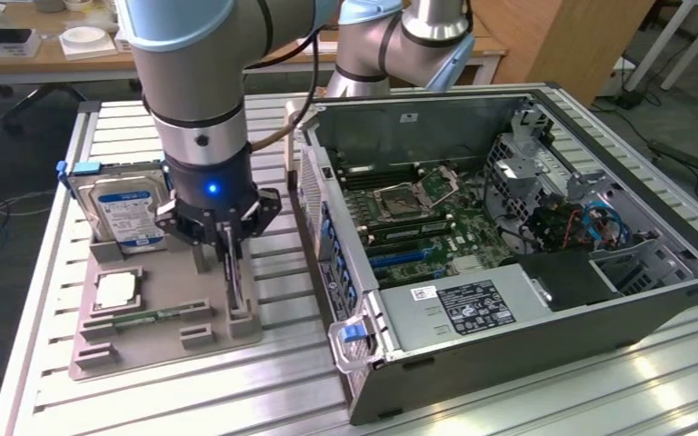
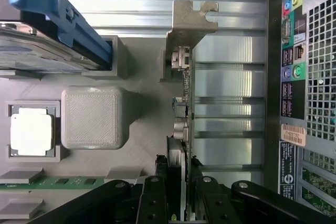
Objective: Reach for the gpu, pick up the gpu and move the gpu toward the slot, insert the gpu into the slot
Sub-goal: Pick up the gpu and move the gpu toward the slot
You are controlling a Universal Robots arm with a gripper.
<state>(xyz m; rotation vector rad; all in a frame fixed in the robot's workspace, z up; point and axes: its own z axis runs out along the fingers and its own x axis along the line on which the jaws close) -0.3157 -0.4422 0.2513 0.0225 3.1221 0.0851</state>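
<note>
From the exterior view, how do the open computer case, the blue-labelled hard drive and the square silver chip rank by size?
Largest: computer case.
Then hard drive.
Smallest: silver chip.
The gaps are plain.

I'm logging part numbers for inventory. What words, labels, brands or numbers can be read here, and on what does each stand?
No text reads clearly enough to quote.
Blue and white label on the hard drive: too small.
Black label on the power supply: too blurred.
Orange barcode sticker on the computer case rear: too blurred.
</note>
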